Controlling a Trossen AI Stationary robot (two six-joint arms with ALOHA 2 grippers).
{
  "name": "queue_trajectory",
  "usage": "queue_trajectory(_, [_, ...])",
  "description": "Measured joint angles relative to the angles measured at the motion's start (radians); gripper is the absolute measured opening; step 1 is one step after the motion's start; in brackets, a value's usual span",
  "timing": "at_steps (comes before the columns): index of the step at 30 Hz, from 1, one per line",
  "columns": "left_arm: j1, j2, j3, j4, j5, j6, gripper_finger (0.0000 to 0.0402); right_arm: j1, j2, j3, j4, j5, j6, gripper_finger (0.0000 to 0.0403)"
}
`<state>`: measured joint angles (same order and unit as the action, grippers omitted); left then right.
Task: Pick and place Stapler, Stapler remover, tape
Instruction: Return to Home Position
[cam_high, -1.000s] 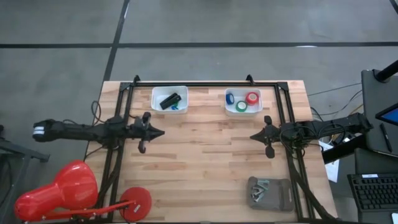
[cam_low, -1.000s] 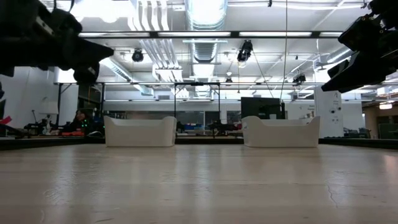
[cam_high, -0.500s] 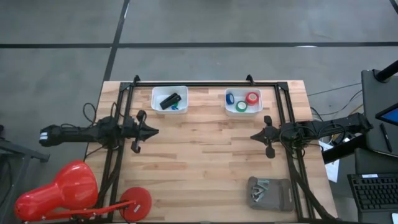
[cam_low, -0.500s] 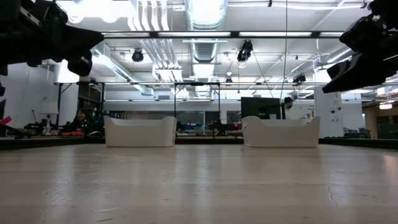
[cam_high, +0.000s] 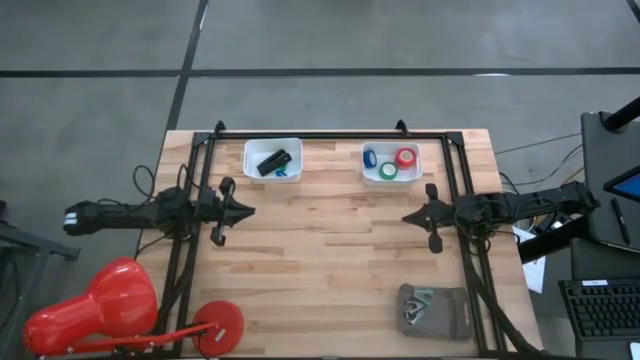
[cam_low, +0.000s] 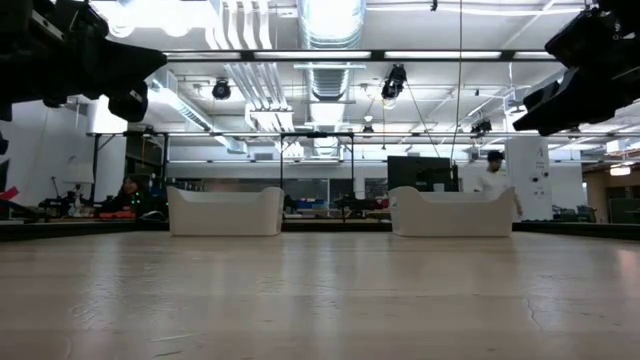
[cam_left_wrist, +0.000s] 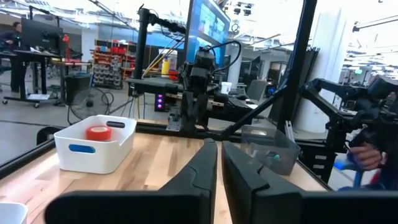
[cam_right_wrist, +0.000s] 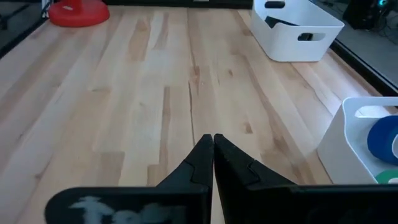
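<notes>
The black stapler (cam_high: 273, 162) lies in the left white bin (cam_high: 250, 148) at the table's far side, with a small blue thing (cam_high: 284, 175) beside it; whether that is the stapler remover I cannot tell. Red tape (cam_high: 405, 157), blue tape (cam_high: 370, 158) and green tape (cam_high: 388, 171) lie in the right white bin (cam_high: 416, 178). My left gripper (cam_high: 250, 211) hovers near the table's left edge, shut but for a thin slit (cam_left_wrist: 219, 152). My right gripper (cam_high: 405, 218) hovers near the right edge, shut (cam_right_wrist: 212, 140). Both point toward the table's middle and hold nothing.
A grey pouch (cam_high: 433, 310) lies near the front right corner. A red lamp with a round base (cam_high: 218, 325) stands at the front left. A black frame (cam_high: 330, 134) runs along the table's far edge and sides. Bare wood (cam_high: 330, 250) lies between the grippers.
My left gripper has drawn back a little toward the table's left edge and then held still. The bins and what lies in them have not moved.
</notes>
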<state>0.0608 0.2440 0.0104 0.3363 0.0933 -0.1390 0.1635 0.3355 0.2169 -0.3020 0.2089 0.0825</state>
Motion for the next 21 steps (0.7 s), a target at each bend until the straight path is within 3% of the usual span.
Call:
queue_trajectory(8, [0.0, 0.0, 0.0, -0.001, 0.0, 0.0, 0.0031, 0.0, 0.0, -0.008, 0.144, 0.0, 0.038, 0.0008])
queue_trajectory(21, [0.0, 0.0, 0.0, -0.001, -0.001, 0.0, 0.0028, 0.001, -0.003, 0.002, 0.165, 0.0, 0.015, 0.0008])
